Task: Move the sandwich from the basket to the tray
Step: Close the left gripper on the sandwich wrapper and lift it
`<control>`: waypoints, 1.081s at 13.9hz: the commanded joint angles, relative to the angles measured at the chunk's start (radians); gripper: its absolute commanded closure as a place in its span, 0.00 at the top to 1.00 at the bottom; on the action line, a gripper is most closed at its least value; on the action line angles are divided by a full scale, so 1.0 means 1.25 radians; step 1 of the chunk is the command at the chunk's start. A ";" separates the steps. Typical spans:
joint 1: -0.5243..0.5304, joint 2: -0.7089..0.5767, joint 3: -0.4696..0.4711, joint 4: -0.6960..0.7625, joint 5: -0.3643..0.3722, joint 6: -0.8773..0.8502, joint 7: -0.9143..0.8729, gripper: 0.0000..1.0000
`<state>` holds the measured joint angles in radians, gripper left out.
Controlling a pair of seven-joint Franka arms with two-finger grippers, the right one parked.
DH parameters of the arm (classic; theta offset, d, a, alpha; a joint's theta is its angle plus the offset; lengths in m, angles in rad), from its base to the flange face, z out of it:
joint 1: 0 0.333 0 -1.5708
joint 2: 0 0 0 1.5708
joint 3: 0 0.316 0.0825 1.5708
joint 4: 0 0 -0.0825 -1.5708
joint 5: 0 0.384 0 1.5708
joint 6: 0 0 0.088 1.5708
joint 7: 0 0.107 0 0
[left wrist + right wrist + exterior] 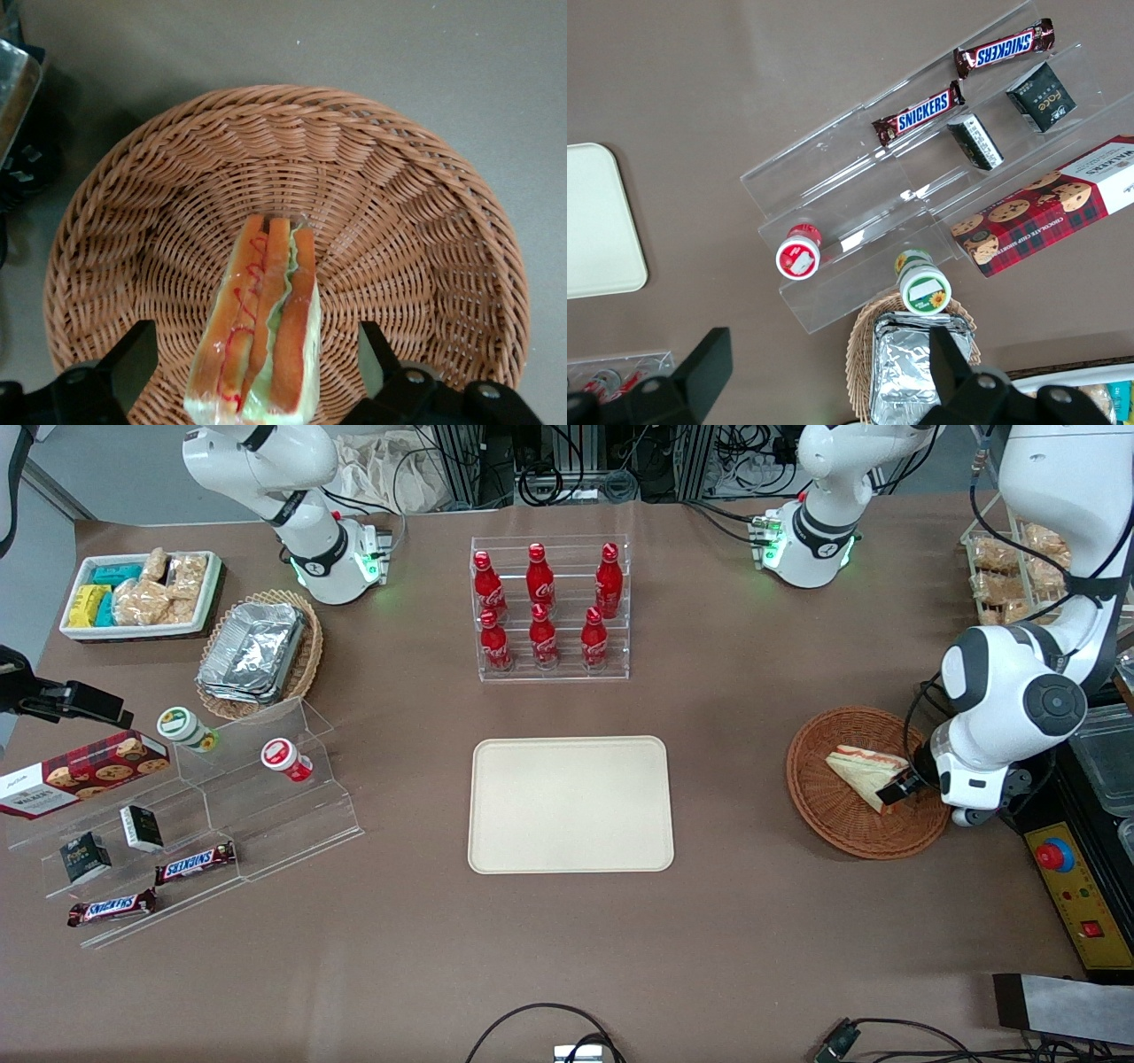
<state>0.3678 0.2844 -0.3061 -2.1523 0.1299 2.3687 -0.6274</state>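
The sandwich (859, 771), a wrapped wedge of white bread with orange-red layers, lies in the round reddish-brown wicker basket (819, 810) toward the working arm's end of the table. My gripper (898, 788) is low over the basket and open. One finger (131, 354) stands on each side of the sandwich (266, 328), with a gap of woven basket (399, 221) floor showing between each finger and the bread. The cream-beige tray (570, 804) lies flat and bare at the table's middle, beside the basket; a corner of the tray (598, 221) shows in the right wrist view.
A clear rack of red cola bottles (551, 607) stands farther from the front camera than the tray. A yellow control box with a red button (1076, 886) sits next to the basket. Toward the parked arm's end are an acrylic snack stand (204, 815), an oval foil-filled basket (259, 654) and a white bin (142, 593).
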 commanded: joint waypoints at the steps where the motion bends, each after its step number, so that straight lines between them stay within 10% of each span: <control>1: 0.019 0.003 -0.008 -0.027 0.005 0.022 -0.018 1.00; 9: 0.014 0.004 -0.010 -0.040 -0.002 -0.063 -0.032 0.98; 12: 0.010 0.004 -0.013 -0.035 -0.001 -0.070 -0.045 0.35; 15: 0.010 0.001 -0.014 -0.005 0.008 -0.108 -0.034 0.00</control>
<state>0.3802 0.2974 -0.3206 -2.1874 0.1281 2.2907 -0.6650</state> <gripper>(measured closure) 0.493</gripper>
